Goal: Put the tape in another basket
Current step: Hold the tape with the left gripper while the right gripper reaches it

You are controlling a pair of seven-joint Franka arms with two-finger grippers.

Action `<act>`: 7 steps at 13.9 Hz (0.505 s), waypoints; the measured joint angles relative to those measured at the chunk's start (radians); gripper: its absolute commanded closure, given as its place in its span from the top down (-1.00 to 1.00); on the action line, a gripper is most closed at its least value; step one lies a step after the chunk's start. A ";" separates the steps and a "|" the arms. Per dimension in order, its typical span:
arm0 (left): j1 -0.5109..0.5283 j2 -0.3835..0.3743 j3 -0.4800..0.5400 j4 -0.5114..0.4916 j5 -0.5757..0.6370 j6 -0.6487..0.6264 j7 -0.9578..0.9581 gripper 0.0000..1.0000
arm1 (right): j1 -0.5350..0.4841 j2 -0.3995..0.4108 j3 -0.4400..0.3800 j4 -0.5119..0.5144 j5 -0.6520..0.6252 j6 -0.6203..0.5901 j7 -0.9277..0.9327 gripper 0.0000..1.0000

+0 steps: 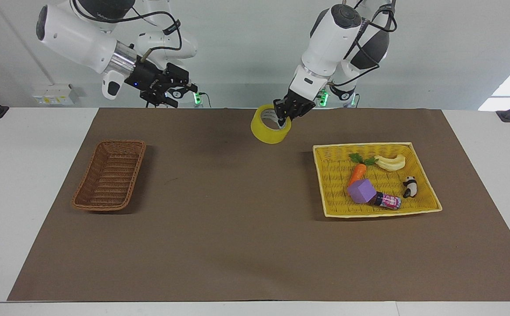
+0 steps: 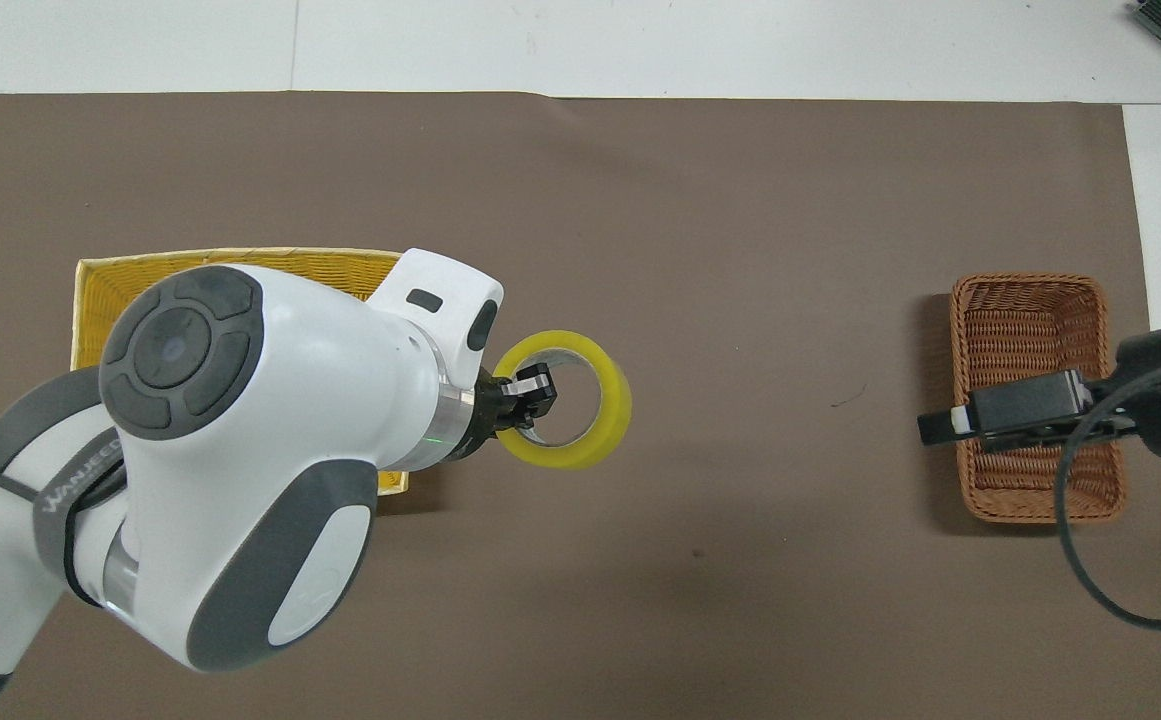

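My left claw (image 1: 286, 115) gripped the tape (image 1: 269, 127) by its wall, aloft, well apart from the basket (image 1: 110, 174). Right claw (image 1: 167, 87), fingers unreadable, was raised near the basket. Handover judged next; level roll advisable.

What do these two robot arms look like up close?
Both are glossy white, rounded tubes with dark grey joint caps and silver rings at the wrists. Thin black cables loop along them. The left gripper and right gripper are small, boxy and black. Green lights glow at the bases.
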 measured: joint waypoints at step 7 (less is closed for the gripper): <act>-0.001 0.000 -0.004 0.000 0.000 -0.003 -0.003 -1.00 | 0.180 0.001 0.007 -0.081 0.084 0.218 0.065 1.00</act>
